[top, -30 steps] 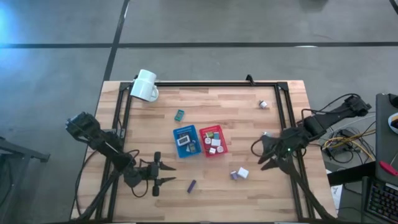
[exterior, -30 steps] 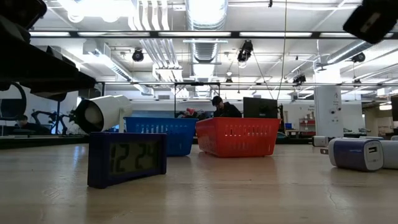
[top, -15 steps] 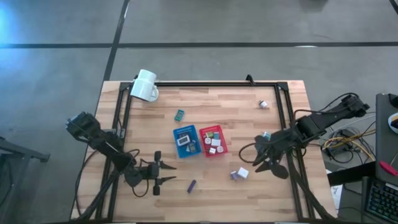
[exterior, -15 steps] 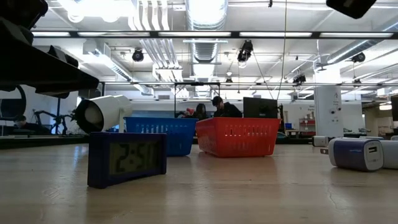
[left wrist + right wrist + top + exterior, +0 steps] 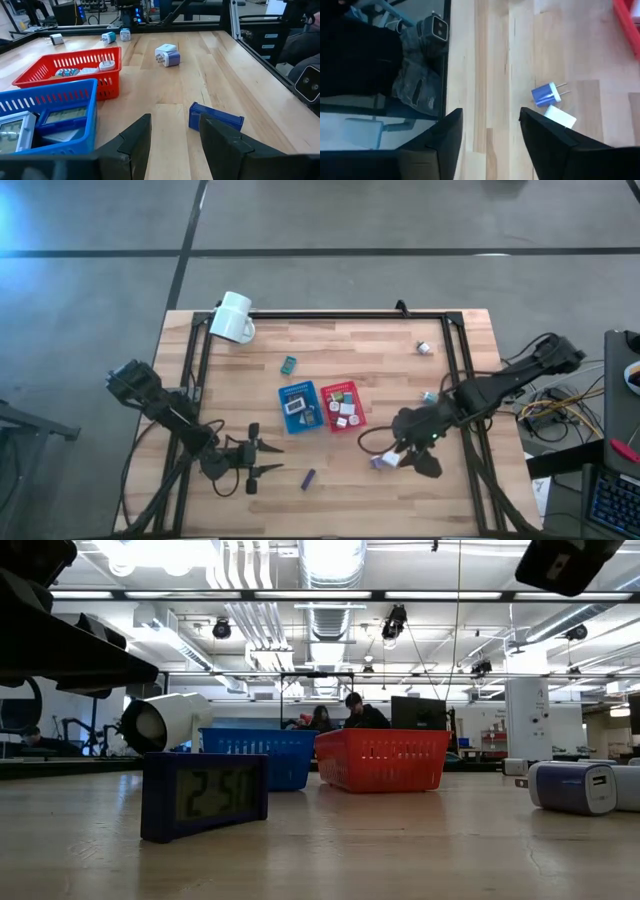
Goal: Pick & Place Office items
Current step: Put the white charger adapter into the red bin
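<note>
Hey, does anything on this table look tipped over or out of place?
Yes: the white mug lies on its side at the table's far left corner, beside the frame rail. Small plug adapters lie loose outside the red basket.

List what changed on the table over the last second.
The right tool swept inward from the table's right edge to hover over the purple and white chargers, jaws open, nothing held. The left tool, both baskets and the mug stayed put.

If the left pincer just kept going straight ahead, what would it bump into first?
Probably the small dark blue clock standing upright on the wood just ahead of the open left pincer. It sits slightly to one side of the gap, so one finger would likely meet it first. Depth is hard to judge.
</note>
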Available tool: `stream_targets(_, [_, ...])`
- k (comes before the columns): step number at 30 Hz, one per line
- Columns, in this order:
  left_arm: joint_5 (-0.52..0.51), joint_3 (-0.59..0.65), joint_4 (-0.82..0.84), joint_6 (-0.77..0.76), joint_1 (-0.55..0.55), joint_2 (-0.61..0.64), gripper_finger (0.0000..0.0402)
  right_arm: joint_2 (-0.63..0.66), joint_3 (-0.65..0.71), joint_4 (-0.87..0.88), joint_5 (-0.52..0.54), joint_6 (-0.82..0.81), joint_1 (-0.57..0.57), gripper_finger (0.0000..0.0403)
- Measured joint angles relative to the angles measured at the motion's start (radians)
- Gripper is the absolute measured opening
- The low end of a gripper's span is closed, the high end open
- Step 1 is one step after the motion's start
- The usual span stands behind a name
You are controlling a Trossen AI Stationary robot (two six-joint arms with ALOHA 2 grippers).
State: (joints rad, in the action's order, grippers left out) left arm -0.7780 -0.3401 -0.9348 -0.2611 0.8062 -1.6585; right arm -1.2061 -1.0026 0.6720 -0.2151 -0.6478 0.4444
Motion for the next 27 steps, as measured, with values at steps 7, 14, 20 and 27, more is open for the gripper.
stream_targets(7, [0.0, 0.0, 0.0, 0.0, 0.0, 0.0, 0.0167, -0.097, -0.051, 0.005, 0.0, 0.011, -0.01, 0.021])
stream_targets(14, [0.0, 0.0, 0.001, -0.008, 0.0, 0.0, 0.0167, -0.184, -0.046, 0.106, 0.033, 0.002, -0.058, 0.0212])
stream_targets(20, [0.0, 0.0, 0.002, -0.011, 0.0, 0.0, 0.0167, -0.26, -0.002, 0.186, 0.025, -0.023, -0.087, 0.0212])
stream_targets(27, [0.0, 0.0, 0.005, -0.011, 0.0, 0.0, 0.0167, -0.34, 0.0, 0.177, 0.005, -0.031, -0.088, 0.021])
